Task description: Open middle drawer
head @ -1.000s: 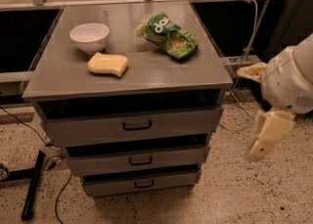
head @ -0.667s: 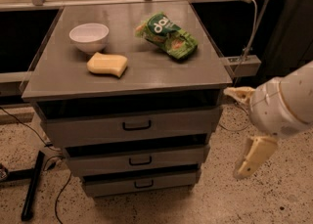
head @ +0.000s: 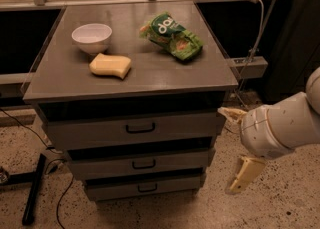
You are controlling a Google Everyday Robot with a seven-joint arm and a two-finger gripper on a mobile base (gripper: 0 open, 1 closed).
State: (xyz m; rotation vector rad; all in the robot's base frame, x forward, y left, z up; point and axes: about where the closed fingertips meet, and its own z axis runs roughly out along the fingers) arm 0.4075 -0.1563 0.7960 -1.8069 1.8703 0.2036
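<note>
The grey cabinet has three stacked drawers. The middle drawer [head: 165,162] is grey with a small black bar handle [head: 143,164] and stands shut, between the top drawer [head: 170,127] and the bottom drawer [head: 170,185]. My gripper [head: 225,150] hangs at the right of the cabinet, level with the middle drawer and just off its right front corner. It is open and empty, with one pale finger [head: 229,114] above and the other [head: 244,173] below. It touches no drawer handle.
On the cabinet top [head: 150,75] lie a white bowl [head: 92,37], a yellow sponge [head: 110,66] and a green chip bag [head: 171,37]. A black stand leg [head: 34,188] and cables lie on the speckled floor at the left. A post with a cable [head: 252,43] stands at the right.
My arm has moved left and down, bringing the open gripper closer to the cabinet's right front corner. The drawers and the things on top have not moved.
</note>
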